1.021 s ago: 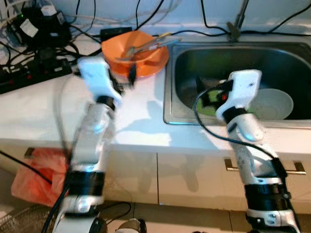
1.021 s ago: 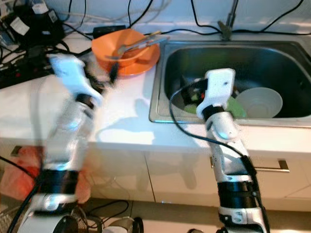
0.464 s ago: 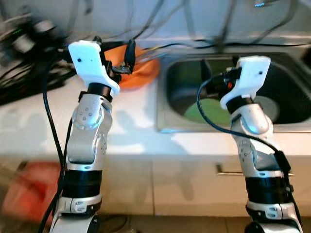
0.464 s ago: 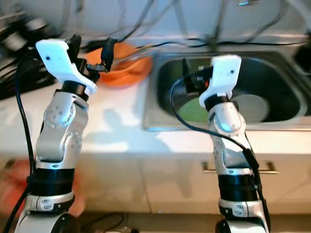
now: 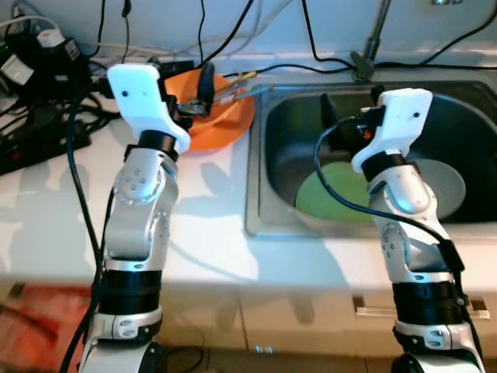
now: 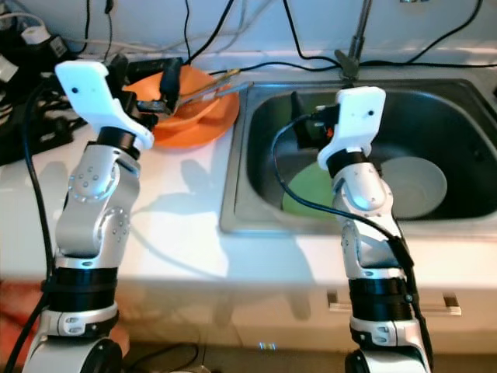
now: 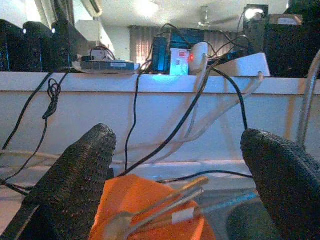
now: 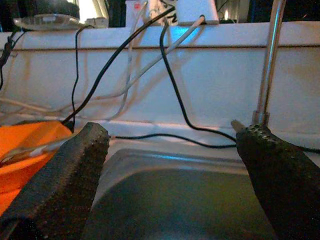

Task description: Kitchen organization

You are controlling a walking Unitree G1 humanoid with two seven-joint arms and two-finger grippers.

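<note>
Now left end effector (image 7: 175, 165) (fingers spread) has risen over orange bowl (image 5: 225, 116).

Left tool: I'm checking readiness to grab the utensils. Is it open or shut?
Open. The left tool shows its two fingers spread apart, with the orange bowl between them.

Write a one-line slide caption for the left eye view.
Both open grippers raised at the counter: left gripper over the orange bowl, right gripper above the sink holding a green plate.
</note>
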